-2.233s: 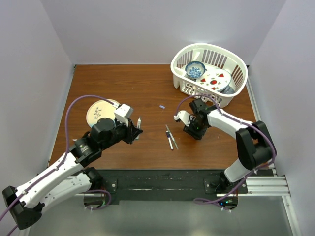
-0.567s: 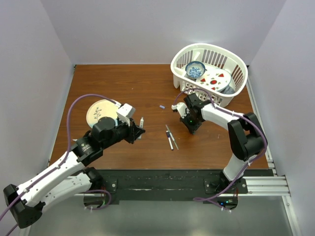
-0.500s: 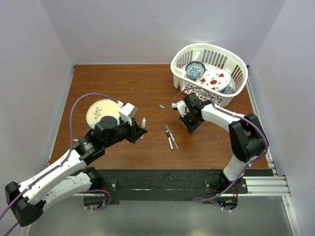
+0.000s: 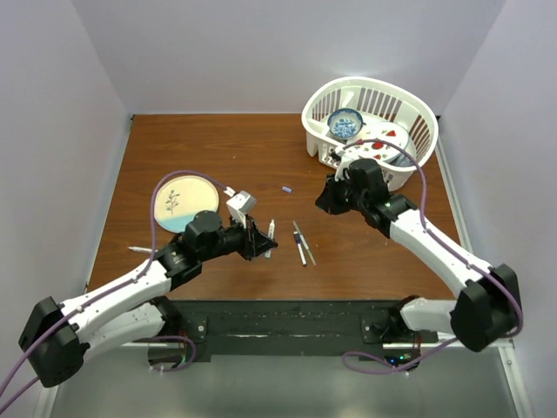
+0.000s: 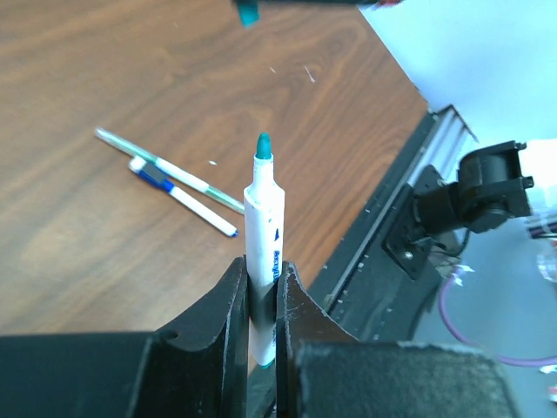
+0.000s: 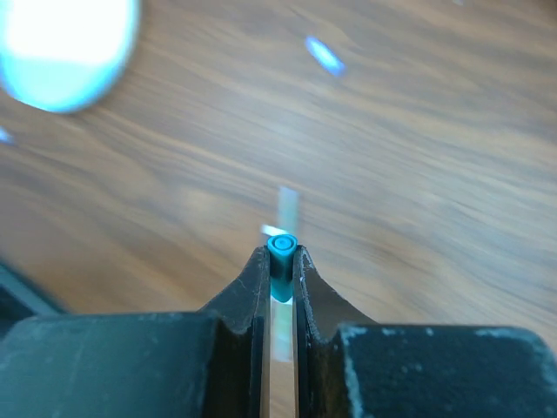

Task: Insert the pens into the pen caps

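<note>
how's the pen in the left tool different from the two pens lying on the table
The held pen is clamped in the left tool, tip pointing outward; the two loose pens lie flat on the table, side by side. The held pen looks thicker, with a bare teal tip; the loose pens look slimmer, one blue-banded, one greenish. All three have pale barrels.

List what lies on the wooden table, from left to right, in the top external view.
Thin white pen lying alone → round cream plate with a plant drawing → small lavender pen cap → two thin pens lying side by side → white plastic basket
</note>
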{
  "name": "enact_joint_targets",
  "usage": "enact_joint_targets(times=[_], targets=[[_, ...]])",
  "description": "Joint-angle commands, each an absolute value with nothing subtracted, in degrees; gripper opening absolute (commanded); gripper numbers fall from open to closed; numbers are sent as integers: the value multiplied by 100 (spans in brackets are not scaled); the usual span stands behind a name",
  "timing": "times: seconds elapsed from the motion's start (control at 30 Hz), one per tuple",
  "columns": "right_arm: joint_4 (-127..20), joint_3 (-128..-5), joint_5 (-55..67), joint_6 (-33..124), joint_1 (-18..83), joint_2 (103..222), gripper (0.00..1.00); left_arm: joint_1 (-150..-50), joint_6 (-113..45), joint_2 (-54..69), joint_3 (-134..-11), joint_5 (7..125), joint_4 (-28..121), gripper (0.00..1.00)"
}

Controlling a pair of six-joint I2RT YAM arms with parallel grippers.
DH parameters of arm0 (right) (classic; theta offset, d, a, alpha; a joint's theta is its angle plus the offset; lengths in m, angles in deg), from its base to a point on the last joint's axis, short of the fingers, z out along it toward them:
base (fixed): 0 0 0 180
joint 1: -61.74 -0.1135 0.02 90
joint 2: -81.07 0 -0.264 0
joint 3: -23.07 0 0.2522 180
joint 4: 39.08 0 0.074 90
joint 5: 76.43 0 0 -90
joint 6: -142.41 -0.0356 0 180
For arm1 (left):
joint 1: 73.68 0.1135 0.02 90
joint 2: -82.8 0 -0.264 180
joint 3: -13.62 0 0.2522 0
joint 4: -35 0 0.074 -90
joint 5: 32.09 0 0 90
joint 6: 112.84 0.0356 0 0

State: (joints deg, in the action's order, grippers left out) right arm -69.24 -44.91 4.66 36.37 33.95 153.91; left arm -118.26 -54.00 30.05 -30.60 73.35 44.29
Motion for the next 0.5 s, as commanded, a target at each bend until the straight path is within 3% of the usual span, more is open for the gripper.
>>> enact_joint_targets(times=[0.0,0.27,0.47], targets=[[-5418,-4080,-180,2289,3143,14841,0,-11798,-5843,2761,-2915,7820,3172,0],[-3573,-3254,-243,1023,2492,14094,0,-11789,-6370,2128,-2818,8488,2020,0],[-3289,-2893,48,864,2351,13662,0,-11772,-6591,1882,-2792,8744,1606,0]])
